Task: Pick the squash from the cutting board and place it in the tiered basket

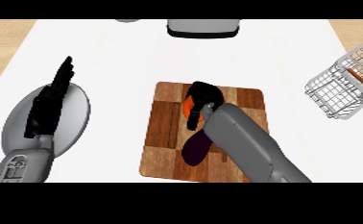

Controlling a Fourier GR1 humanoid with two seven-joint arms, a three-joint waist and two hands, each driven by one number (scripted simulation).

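Right robot hand: my right robot hand (200,100) is down over the middle of the cutting board (164,136), fingers curled round an orange thing that I take to be the squash (189,107).
Squash: only a sliver of orange shows at the left of my fingers; it lies on the cutting board, toward its far half, mostly hidden under my hand.
Eggplant: a dark purple eggplant (194,150) lies on the board just on the near side of the squash, partly under my forearm.
Left robot hand: my left robot hand (50,104) rests open, fingers straight, over the grey plate (77,117) near the surface's left edge.
Tiered basket: the wire tiered basket (339,89) stands at the surface's right edge, well apart from the board.
Risk: I judge the round squash may roll out of my curl on the lift, since I cannot see how much of it I enclose; my forearm may also nudge the eggplant.
Surface: the white surface (113,59) carries a grey appliance (203,28) at its far edge.
Room: tan wood shows beyond the far corners.
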